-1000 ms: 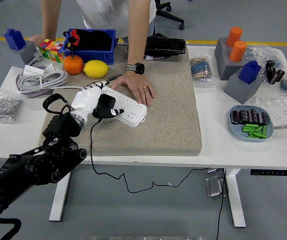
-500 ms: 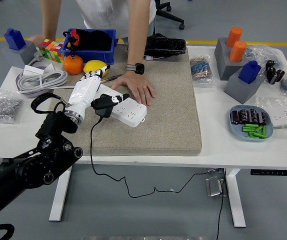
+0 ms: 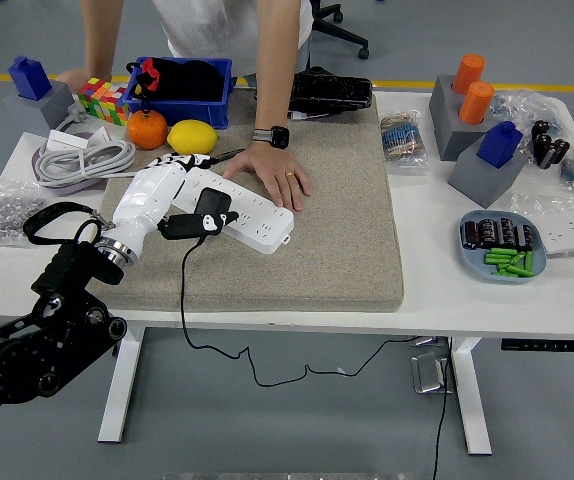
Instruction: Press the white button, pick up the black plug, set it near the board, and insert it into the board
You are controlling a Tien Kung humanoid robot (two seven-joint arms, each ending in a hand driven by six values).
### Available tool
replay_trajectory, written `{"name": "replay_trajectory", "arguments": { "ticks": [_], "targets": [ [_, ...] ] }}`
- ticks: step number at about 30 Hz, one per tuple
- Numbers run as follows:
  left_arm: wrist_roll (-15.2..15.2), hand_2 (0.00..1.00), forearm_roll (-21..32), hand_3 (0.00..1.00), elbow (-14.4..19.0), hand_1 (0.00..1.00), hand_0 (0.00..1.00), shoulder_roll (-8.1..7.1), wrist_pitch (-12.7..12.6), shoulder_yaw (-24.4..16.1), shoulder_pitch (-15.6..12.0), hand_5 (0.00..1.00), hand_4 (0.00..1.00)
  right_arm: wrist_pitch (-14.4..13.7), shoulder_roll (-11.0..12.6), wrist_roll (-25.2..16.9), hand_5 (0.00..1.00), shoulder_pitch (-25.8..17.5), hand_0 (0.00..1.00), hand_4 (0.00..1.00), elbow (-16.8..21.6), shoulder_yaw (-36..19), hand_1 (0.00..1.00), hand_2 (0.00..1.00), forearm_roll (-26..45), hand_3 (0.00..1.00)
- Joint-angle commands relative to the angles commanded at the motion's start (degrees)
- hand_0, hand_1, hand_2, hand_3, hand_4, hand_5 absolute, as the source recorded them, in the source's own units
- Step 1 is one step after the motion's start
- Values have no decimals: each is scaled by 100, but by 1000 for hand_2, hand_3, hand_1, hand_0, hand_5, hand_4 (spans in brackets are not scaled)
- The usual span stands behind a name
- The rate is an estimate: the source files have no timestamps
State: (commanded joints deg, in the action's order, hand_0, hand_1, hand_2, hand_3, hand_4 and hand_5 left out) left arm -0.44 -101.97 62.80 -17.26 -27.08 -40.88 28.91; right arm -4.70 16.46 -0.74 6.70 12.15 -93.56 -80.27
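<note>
A white power strip (image 3: 257, 217) lies slanted on the tan mat (image 3: 327, 230). The black plug (image 3: 212, 206) sits on the strip's left part, and its black cable (image 3: 184, 300) hangs over the table's near edge. My left hand (image 3: 189, 224), white with dark fingertips, reaches in from the lower left with its fingers curled at the plug's left side. A person's hand (image 3: 275, 172), with a watch on the wrist, rests at the strip's far end. I cannot pick out the strip's white button.
At the mat's back left stand a blue bin (image 3: 179, 95), an orange (image 3: 147, 129), a lemon (image 3: 193, 136) and a colour cube (image 3: 101, 98). A coiled white cable (image 3: 82, 160) and a bag of screws (image 3: 9, 212) lie at the left. A blue dish of batteries (image 3: 502, 248) and grey blocks (image 3: 487, 165) are at the right.
My left arm has drawn back to the left and up, turning the hand. The plug has stayed over the strip's left part. The person's hand has not moved.
</note>
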Motion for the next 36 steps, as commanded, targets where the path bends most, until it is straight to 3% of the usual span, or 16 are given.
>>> {"name": "replay_trajectory", "arguments": {
  "ticks": [8,16,36],
  "targets": [
    [-10,753,-40,757,-97,839,879,-37,40,147,-17,573,954,-2,-10,0,315,-24,683,630,-6,-29,593,586,-14,574],
    [45,763,-86,754,-305,853,879,23,97,249,42,539,909,-1,-18,-1,315,-22,683,630,-3,-69,593,586,-11,573],
    [143,806,-190,761,-749,880,884,177,166,436,234,538,903,2,-24,-4,315,-12,682,630,-4,-59,591,586,7,573]
  ]
}}
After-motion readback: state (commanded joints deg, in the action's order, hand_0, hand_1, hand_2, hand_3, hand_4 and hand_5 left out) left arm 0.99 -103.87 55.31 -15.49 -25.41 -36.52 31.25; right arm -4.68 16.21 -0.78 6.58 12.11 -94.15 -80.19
